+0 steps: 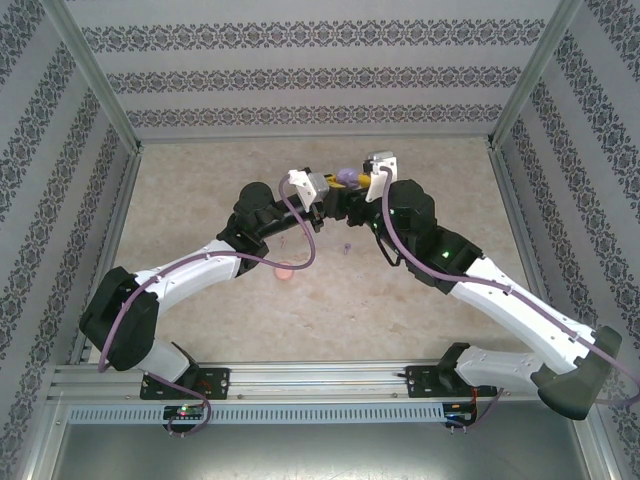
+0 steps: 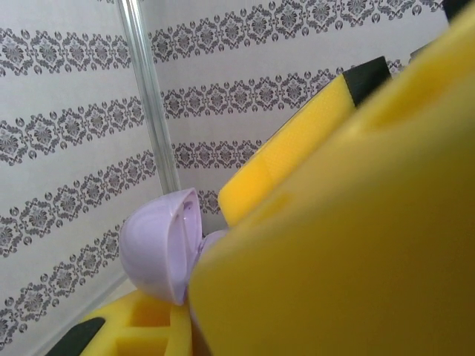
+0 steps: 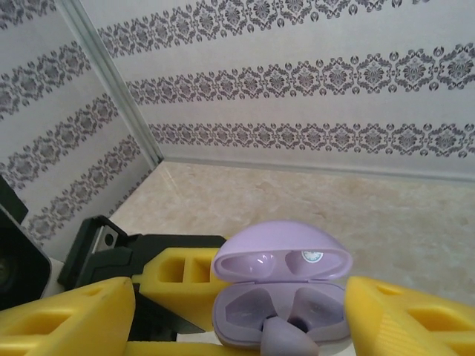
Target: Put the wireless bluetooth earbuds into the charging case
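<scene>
The purple charging case (image 3: 282, 285) hangs above the table with its lid open, and my left gripper (image 1: 322, 190) is shut on its base. In the left wrist view the raised lid (image 2: 157, 245) stands between my left gripper's (image 2: 185, 297) yellow fingers. A purple earbud (image 3: 291, 343) rests at the front of the case's base, near the right well; how deep it sits I cannot tell. My right gripper (image 3: 241, 315) is open, a yellow finger on each side of the case, touching neither case nor bud. Another purple earbud (image 1: 346, 246) lies on the table below.
A small pink round item (image 1: 286, 271) lies on the beige table (image 1: 400, 300) beside the left forearm. Patterned walls and metal posts (image 3: 111, 81) close in the back and sides. Both arms meet over the table's far middle.
</scene>
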Robot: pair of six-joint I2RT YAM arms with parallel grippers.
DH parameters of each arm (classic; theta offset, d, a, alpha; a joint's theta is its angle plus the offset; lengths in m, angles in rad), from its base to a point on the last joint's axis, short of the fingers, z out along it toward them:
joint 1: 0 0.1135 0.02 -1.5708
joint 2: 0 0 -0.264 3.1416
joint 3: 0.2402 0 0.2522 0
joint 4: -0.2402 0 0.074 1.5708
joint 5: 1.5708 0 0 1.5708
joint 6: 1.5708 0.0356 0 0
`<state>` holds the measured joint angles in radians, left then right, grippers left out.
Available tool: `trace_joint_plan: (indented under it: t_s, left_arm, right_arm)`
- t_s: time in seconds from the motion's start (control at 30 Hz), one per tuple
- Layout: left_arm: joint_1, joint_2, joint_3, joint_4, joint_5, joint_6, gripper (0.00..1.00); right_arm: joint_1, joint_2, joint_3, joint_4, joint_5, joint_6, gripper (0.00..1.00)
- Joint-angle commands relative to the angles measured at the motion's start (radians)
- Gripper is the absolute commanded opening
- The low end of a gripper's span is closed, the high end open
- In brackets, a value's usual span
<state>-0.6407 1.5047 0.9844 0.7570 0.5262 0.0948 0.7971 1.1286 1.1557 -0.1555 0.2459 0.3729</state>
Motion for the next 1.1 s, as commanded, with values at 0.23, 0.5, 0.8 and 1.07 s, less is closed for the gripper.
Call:
trace_joint_plan:
  t_s: [0.23,0.5,0.8,1.07]
  left_arm:
    - [-0.006,0.003,0.009,0.065,-0.001,-0.015,0.0]
    - [-0.007,0.003,0.0,0.067,-0.002,-0.012,0.0]
    - [-0.006,0.0,0.003,0.049,0.012,0.004,0.0]
    - [-0.006,0.005,0.01,0.025,0.033,0.013,0.0]
  right_arm:
    - [-0.061,-0.021,0.064,-0.014,-0.066,0.122,0.77]
    - [-0.132,-0.103,0.034,-0.077,-0.091,0.191,0.75]
    - [-0.222,-0.108,0.073,-0.275,-0.185,0.202,0.11]
    - [-0.263,-0.016,0.138,-0.344,-0.312,0.197,0.0]
